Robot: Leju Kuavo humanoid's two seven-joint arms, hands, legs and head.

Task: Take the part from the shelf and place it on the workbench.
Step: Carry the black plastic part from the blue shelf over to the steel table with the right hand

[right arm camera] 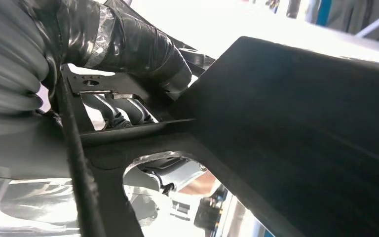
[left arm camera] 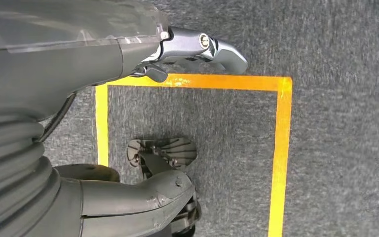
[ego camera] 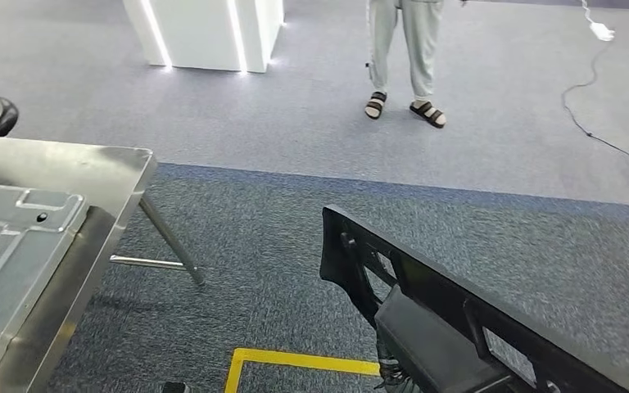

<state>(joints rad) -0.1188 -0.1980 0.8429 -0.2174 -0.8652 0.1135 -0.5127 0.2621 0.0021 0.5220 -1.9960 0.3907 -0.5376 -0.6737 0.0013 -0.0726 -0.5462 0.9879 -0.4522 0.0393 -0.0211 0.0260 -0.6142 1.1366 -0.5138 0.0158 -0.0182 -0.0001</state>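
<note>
The grey carpet floor point(ego camera: 311, 147) is seen all around. To the left of the hands, a shiny metal workbench point(ego camera: 90, 168) is seen, and a flat silver metal sheet point(ego camera: 8, 246) is laid on top of it. Far ahead of the hands, a white block with glowing strips point(ego camera: 205, 33) is stood on the floor. Near it, a person's legs point(ego camera: 401, 49) in sandals are seen.

A long black part point(ego camera: 426, 303) is held up over the carpet, to the right of the workbench and well apart from it. It is not yet set on the workbench. In the right wrist view, the part point(right arm camera: 286, 128) is gripped by the right hand point(right arm camera: 143, 64): the thick thumb is pressed on one side, and the fingers point(right arm camera: 118, 111) are seen through a hole on the other side.

The left hand point(left arm camera: 187, 54) is hung down above a yellow tape square point(left arm camera: 279, 148) on the floor. Nothing is held in it, and its fingers are curled in a little. Black cables point(ego camera: 598, 123) are laid on the carpet far off to the right.
</note>
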